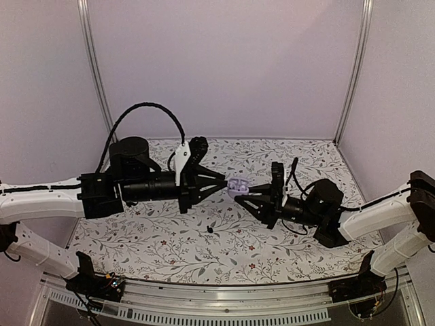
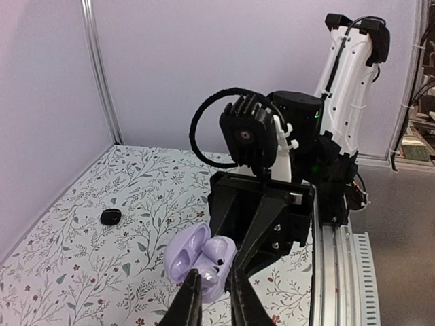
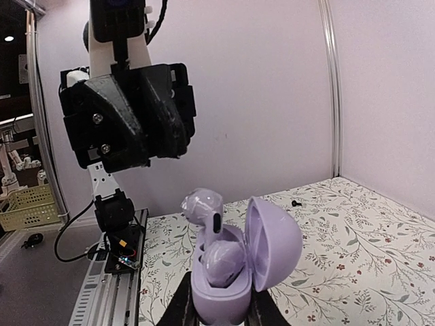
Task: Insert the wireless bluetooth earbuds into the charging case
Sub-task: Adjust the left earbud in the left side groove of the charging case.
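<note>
Presently the task stands well advanced but not finished. The charging case (image 3: pixel 272 248), lavender with its lid open, is held clear of the worktop (image 1: pixel 299 251), over its middle. The right gripper (image 3: pixel 222 307) is clamped on the lower body of the case from both sides. The first earbud (image 3: pixel 221 261), also lavender, sits down in its well. The second earbud (image 3: pixel 202 202) stands at the other well with its bulb well proud of the rim. By my judgement it is entered but not seated, though the well itself is hidden behind it. The left gripper (image 2: pixel 213 278) hovers just beside the open case with its fingers a little apart, and no view shows anything held between them. Outstanding, as judged: the second earbud is to be pressed home. The task does not say whether the lid must then be closed. Count: one charging case; two earbuds, both at the case; two grippers. In addition, one small black piece (image 2: pixel 111 216) lies on the worktop between its middle and the near edge. It is too small to identify and matches neither lavender earbud.
</note>
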